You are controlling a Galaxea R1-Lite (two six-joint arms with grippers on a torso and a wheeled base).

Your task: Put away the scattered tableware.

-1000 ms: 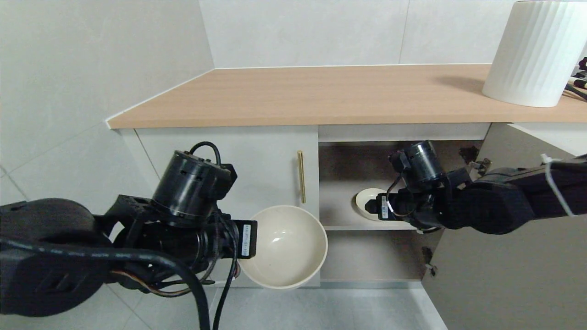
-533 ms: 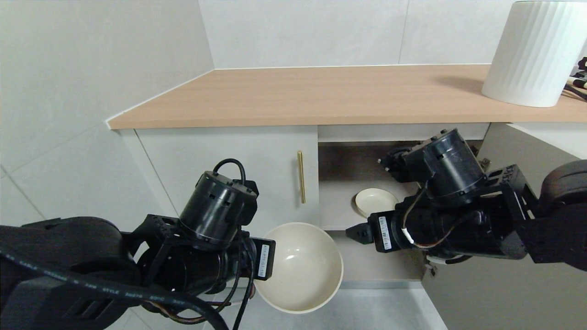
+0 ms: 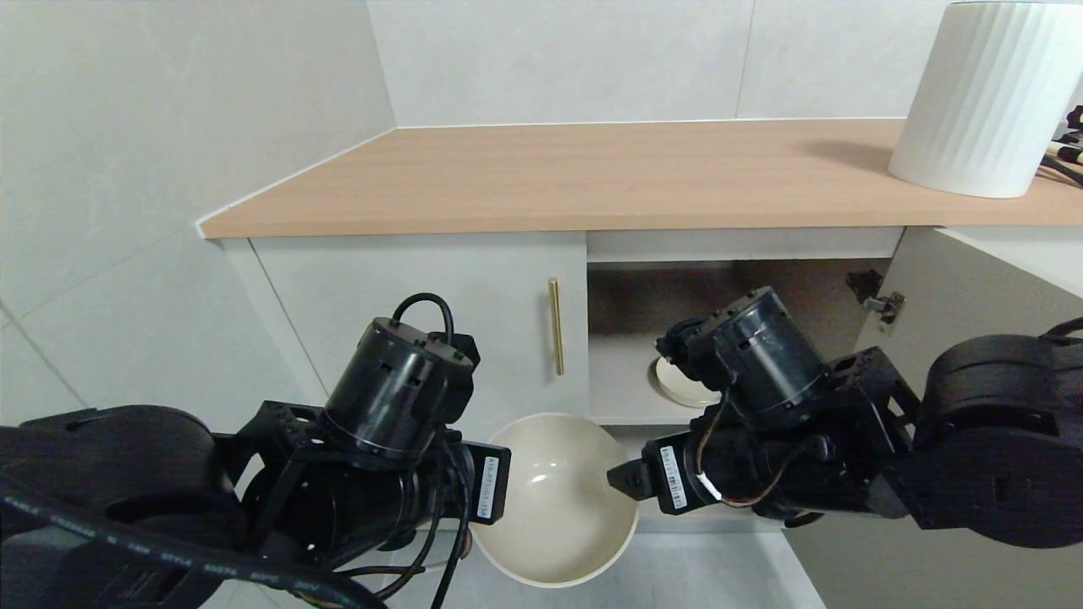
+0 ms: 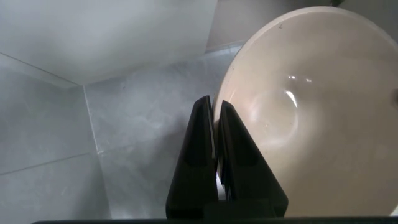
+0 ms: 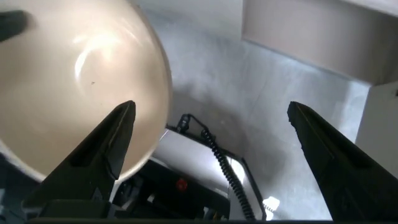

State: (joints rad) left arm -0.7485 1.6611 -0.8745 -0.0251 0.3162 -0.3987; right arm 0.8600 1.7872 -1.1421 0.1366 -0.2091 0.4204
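Bowl hangs mouth-up over the floor, near the open cabinet. The left gripper is clamped tight on its left rim. The right gripper, spread wide and empty, is moving in, its fingers astride the right rim, probably for a handover toward the shelf, where a small plate lies.

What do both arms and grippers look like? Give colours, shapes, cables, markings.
Both arms are matte black, each with a glossy cylindrical wrist housing and perforated bracket plates. Black cables loop over the left arm; thinner wires, one white, run along the right arm. The left gripper has flat narrow black fingers, the right gripper pointed wedge-shaped ones. A white printed label sits near each.
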